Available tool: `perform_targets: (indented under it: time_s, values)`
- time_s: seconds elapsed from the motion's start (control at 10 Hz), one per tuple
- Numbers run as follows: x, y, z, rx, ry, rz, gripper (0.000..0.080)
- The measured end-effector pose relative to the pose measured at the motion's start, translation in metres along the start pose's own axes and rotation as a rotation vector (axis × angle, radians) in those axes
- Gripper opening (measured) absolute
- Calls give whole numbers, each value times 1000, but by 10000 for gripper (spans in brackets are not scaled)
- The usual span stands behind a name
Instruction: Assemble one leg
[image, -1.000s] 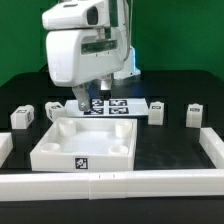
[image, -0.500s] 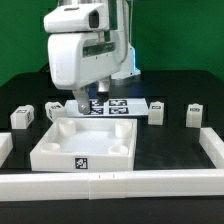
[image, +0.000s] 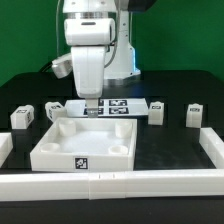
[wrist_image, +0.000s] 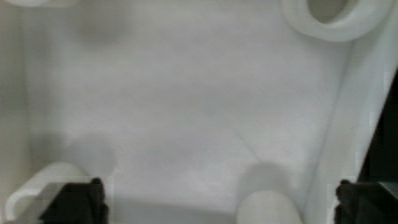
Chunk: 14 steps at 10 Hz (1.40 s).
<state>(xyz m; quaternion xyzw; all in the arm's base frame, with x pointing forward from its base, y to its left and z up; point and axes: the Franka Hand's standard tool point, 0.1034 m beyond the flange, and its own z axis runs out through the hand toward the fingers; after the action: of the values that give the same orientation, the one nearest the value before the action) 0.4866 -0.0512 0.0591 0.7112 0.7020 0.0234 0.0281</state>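
Four legs stand on the black desk (image: 170, 140), none of them in the claw. Exterior view, from its left:
- far-left leg (image: 22, 118), standing alone
- second leg (image: 52, 111), just beside the tray's back corner
- white tray (image: 85, 145) in the centre, with a tag on its front wall
- claw (image: 91, 103) hanging over the tray's back edge, in front of the marker board (image: 115, 105)
- third leg (image: 157, 110), just right of that board
- far-right leg (image: 195, 114), apart from the others

Wrist view: claw (wrist_image: 221, 200) spread wide, fingertips (wrist_image: 71, 200) far apart over the tray's bare floor, gripping nothing.
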Motion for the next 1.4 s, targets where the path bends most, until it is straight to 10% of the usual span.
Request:
perform_targets:
  time_s: [0.4, 0.8, 1.2, 1.3, 1.4]
  values:
    - [-10, -4, 3, 9, 8, 57, 650]
    - [-6, -53, 41, 34, 28, 104, 650]
    - [-7, -51, 47, 38, 31, 107, 636]
    - [-7, -53, 48, 41, 31, 107, 464]
    - [-7, -54, 48, 42, 31, 107, 464]
